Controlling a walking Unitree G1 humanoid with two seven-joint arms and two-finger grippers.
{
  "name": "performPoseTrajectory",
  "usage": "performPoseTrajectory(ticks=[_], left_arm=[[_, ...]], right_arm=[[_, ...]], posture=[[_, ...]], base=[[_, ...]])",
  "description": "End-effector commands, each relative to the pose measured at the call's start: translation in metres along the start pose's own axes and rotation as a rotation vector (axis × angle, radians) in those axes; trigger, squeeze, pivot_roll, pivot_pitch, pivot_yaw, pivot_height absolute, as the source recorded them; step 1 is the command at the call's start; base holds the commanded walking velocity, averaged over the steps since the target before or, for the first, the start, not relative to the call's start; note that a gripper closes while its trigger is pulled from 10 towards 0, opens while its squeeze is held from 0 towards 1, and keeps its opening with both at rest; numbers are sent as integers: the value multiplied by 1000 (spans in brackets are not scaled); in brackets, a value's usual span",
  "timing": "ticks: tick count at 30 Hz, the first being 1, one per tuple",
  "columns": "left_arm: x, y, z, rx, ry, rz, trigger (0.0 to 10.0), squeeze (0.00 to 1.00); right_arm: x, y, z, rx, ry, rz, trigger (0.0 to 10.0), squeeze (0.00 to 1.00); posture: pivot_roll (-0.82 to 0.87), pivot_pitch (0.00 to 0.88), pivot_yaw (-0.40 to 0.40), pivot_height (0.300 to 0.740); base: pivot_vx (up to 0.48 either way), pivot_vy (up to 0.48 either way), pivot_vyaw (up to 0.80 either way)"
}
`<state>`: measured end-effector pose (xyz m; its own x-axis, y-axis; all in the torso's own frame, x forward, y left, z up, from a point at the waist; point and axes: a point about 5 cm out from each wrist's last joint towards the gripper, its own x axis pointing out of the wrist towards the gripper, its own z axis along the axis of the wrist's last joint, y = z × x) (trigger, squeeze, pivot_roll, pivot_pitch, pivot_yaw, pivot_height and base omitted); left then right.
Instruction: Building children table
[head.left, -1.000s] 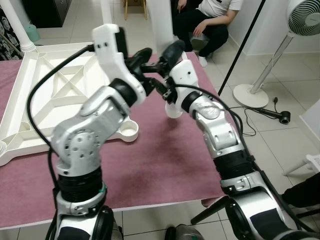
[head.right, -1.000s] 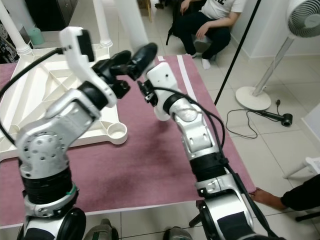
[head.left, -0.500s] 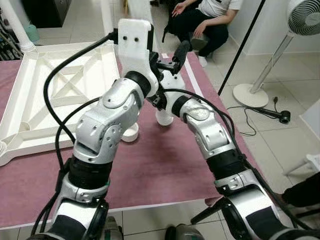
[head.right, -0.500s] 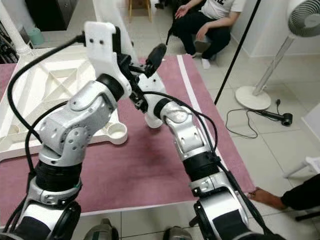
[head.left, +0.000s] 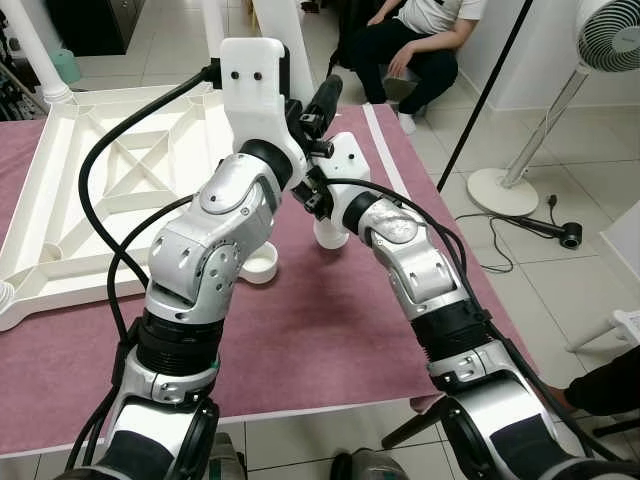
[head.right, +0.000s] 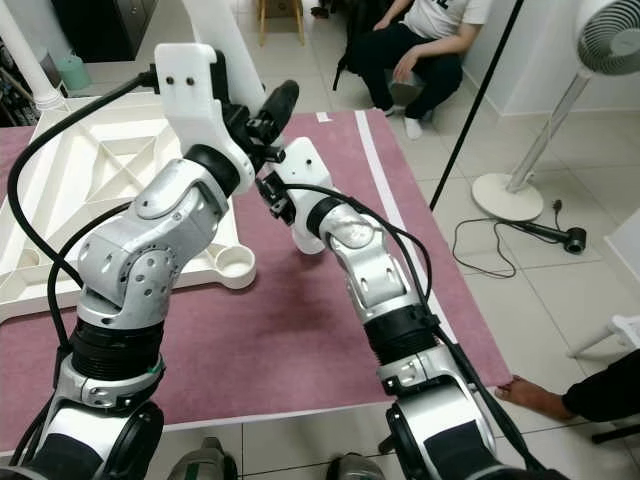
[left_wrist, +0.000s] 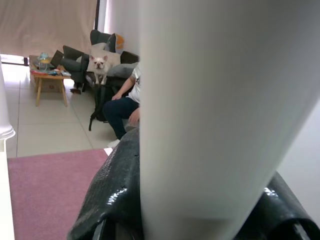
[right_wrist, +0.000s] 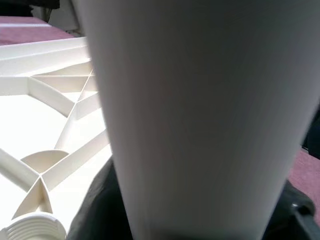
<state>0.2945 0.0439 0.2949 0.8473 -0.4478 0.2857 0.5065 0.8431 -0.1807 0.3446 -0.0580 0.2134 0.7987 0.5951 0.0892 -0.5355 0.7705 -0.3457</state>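
Maroon-covered table (head.left: 330, 330) on a tiled floor; a person (head.left: 415, 45) sits beyond it and a fan (head.left: 605, 35) stands to my right.

1. Left pincer (head.left: 316, 108): pinching the leg (head.right: 226, 20). In the left wrist view one black finger lies on each side of the white tube.
2. Right pincer (right_wrist: 195, 220): also pinching the leg, lower down, with dark fingers on both flanks of the tube in the right wrist view.
3. Change: one second ago my left pincer was already on the leg, above the right one. Over the last half second both arms have carried the leg slightly to my left.
4. Leg position: tilted, with its lower end (head.left: 330, 232) on or just above the cover, near the open corner socket (head.left: 260, 266) of the upturned tabletop (head.left: 150, 95) but not in it.
5. Meaning: I judge the two-handed hold secure. The leg must next be stood upright, its end moved over the socket, then seated. Other legs already stand at the far corners.
6. Markings: no brand, label or writing can be read.
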Motion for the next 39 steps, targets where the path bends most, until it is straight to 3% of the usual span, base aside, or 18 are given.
performPoseTrajectory(ticks=[1,4,5,6,9,10,13,16,20,22,24,27,29,33,34,35,36,39], left_arm=[[1,-16,-2,-13,16,-117,0,0],[1,-17,-2,-6,13,-133,0,0],[0,-16,1,5,7,-179,0,0],[-1,-14,4,4,11,-239,0,0],[-3,-12,6,6,13,-290,0,0],[-7,-8,11,-7,17,-385,0,0],[-13,-5,17,-55,20,-507,0,0],[-16,-3,21,-79,14,-563,0,0],[-20,0,37,-182,-49,-708,0,0],[-20,0,37,-182,-49,-708,0,0],[-20,0,45,-259,-85,-740,0,0],[-20,0,45,-259,-85,-740,0,0],[-21,-1,47,-310,-108,-765,0,0],[-21,-2,47,-317,-111,-770,0,0],[-22,-2,46,-319,-111,-779,0,0],[-22,-2,46,-319,-111,-779,0,0],[-22,-2,46,-318,-111,-783,0,0],[-24,0,45,-316,-110,-791,0,0]], right_arm=[[3,0,14,3,-67,7,10000,1000],[1,0,18,25,-99,28,10000,1000],[-9,3,25,71,-147,146,10000,0],[-23,7,30,90,-182,289,10000,0],[-37,10,33,97,-200,420,10000,0],[-57,13,34,117,-192,595,10000,0],[-75,10,33,148,-161,725,10000,0],[-82,9,32,162,-141,770,10000,0],[-94,1,25,229,-82,837,10000,0],[-94,1,25,229,-82,837,10000,0],[-92,-3,30,320,-121,831,10000,0],[-92,-3,30,320,-121,831,10000,0],[-89,-4,36,418,-172,835,10000,0],[-88,-3,38,444,-184,839,10000,0],[-87,-4,39,468,-192,848,706,0],[-87,-4,39,468,-192,848,706,0],[-87,-5,40,492,-199,856,0,0],[-88,-7,41,536,-202,861,0,0]], posture=[[66,0,26,740],[66,0,26,740],[68,0,24,740],[68,0,24,740],[68,0,24,740],[63,0,28,740],[54,0,34,740],[52,0,35,740],[49,0,37,740],[49,0,37,740],[47,0,40,740],[47,0,40,740],[53,0,35,740],[58,0,32,740],[60,0,30,740],[60,0,30,740],[61,0,28,740],[60,0,25,740]], base=[[0,0,0],[0,0,0],[0,0,0],[0,0,0],[0,0,0],[0,0,0],[0,0,0],[0,0,0],[0,0,0],[0,0,0],[0,0,0],[0,0,0],[0,0,0],[0,0,0],[0,0,0],[0,0,0],[0,0,0],[0,0,0]])
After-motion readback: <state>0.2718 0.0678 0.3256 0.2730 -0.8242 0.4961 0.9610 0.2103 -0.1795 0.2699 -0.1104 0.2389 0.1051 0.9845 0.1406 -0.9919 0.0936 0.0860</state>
